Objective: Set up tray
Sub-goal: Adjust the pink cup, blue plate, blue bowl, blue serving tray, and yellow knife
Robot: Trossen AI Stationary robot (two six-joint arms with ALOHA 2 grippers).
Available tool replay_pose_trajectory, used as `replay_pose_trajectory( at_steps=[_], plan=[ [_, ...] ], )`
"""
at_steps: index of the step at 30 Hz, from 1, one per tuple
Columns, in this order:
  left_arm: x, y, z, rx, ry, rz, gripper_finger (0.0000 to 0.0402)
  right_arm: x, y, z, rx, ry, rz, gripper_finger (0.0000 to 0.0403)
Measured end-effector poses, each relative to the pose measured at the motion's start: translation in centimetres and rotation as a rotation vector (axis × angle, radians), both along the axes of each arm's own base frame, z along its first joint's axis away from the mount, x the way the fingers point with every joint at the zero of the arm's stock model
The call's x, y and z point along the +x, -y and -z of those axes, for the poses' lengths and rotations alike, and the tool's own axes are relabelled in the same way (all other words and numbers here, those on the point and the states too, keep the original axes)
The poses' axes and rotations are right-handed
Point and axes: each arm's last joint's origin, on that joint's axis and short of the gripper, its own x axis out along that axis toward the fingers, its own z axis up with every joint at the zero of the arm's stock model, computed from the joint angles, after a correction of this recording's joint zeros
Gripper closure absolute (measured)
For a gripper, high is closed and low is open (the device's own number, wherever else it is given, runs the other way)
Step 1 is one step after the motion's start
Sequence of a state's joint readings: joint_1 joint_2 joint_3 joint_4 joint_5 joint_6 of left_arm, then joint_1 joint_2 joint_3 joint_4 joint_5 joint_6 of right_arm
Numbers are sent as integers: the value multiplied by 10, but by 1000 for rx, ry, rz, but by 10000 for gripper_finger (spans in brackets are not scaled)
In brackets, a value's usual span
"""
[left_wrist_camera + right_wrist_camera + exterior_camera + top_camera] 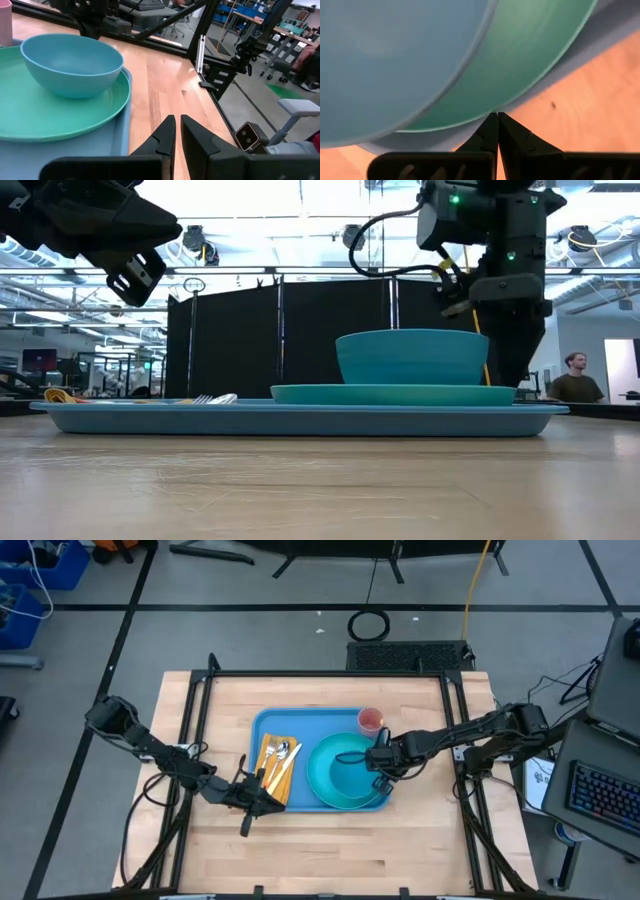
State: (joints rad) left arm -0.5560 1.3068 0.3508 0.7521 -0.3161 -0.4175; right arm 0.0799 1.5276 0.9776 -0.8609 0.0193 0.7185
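The blue tray (262, 730) lies in the middle of the table. On it are a turquoise plate (325, 790) with a blue bowl (345, 762), a pink cup (370, 720) and cutlery on a yellow napkin (277, 760). My left gripper (262, 802) is shut and empty, raised above the table beside the tray's near left corner. My right gripper (380, 762) is shut, pointing down at the plate's right rim (540, 65) beside the bowl (395, 55). My right gripper's shut fingertips (490, 125) stand at the plate's rim, coming from above. I cannot tell whether they touch it.
Bare wooden table (330, 850) lies in front of the tray and to its right (165, 85). A black frame (200, 690) runs around the table top. A person (573, 380) stands in the room behind.
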Motion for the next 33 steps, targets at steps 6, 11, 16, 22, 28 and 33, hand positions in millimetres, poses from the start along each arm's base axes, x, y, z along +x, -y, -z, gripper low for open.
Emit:
replay_pose_trajectory(
  at_steps=[6, 11, 16, 22, 28, 33],
  plan=[
    [0, 0, 0, -1, 0, -1, 371, 5, -2, 8, 53, 84, -15, 403],
    [0, 0, 0, -1, 0, -1, 371, 7, -2, 8, 53, 113, -24, 403],
    [0, 0, 0, -1, -1, -1, 371, 13, -2, 7, 36, 177, -34, 403],
    [0, 0, 0, -2, -1, -1, 371, 9, -2, 5, 53, 150, -26, 403],
    [0, 0, 0, -4, -2, -2, 371, 1, -3, -15, -29, 236, -9, 403],
    [0, 0, 0, -36, -5, -8, 371, 0, -10, -38, -112, 420, -75, 403]
  ],
)
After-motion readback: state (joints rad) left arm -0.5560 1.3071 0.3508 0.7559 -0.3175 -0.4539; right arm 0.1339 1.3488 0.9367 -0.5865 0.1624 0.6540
